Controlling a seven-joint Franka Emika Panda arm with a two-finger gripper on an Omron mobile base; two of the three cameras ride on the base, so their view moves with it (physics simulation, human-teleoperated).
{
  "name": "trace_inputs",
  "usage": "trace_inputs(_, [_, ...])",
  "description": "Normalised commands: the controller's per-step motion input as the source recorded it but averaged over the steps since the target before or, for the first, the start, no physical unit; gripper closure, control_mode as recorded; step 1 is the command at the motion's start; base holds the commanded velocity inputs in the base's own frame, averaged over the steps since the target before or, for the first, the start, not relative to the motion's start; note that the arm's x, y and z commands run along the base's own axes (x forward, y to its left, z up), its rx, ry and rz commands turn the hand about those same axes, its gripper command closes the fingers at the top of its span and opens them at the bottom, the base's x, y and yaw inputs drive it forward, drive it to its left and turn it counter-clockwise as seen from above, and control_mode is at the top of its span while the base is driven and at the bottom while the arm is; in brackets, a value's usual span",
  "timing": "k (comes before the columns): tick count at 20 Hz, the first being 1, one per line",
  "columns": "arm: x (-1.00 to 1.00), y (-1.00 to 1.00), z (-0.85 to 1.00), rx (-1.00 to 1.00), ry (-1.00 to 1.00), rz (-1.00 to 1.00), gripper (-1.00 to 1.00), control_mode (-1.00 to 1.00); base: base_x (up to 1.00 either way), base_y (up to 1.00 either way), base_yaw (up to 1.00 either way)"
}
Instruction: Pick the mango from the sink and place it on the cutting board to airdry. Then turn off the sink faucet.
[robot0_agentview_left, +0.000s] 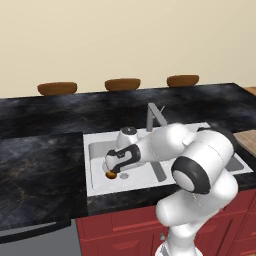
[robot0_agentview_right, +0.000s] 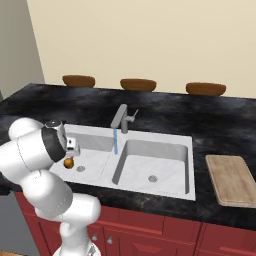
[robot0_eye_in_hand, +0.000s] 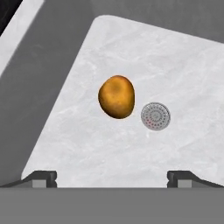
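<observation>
Left base view: found the mango lying on the floor of the sink's left basin, just beside the round drain, with the gripper poised directly above it and not yet around it. Saw the sink faucet standing behind the divider between the two basins. Caught only a corner of the cutting board at the right edge, bare — so nothing delivered there yet.

Right base view: showed the mango low in the left basin under the gripper, well apart from the cutting board, which lay flat on the counter to the right of the sink with nothing on it. Showed a thin blue stream of water falling from the sink faucet — so still running.

Hand view: looked down on the mango resting free on the marbled basin floor, close to the drain though contact could not be made out. Showed the two fingertips spread wide at the bottom corners, released and holding nothing.

Judged the task barely begun — pick not yet made, placing on the board and shutting off the faucet both left to do.
</observation>
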Motion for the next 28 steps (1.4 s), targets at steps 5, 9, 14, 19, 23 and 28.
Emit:
trace_inputs(5, [0.10, 0.08, -0.17, 0.00, 0.00, 0.00, -1.00, -1.00, 0.00, 0.00, 0.00])
trace_inputs(9, [0.14, 0.16, -0.17, 0.00, 0.00, 0.00, -1.00, -1.00, 0.00, 0.00, 0.00])
trace_inputs(14, [0.24, 0.15, -0.12, 0.00, 0.00, 0.00, -1.00, -1.00, 0.00, 0.00, 0.00])
trace_inputs(19, [0.29, 0.14, -0.10, 0.00, 0.00, 0.00, -1.00, -1.00, 0.00, 0.00, 0.00])
trace_inputs(23, [0.28, 0.04, -0.13, 0.00, 0.00, 0.00, -1.00, -1.00, 0.00, 0.00, 0.00])
trace_inputs(28, [0.21, 0.00, -0.20, 0.00, 0.02, 0.00, -1.00, -1.00, 0.00, 0.00, 0.00])
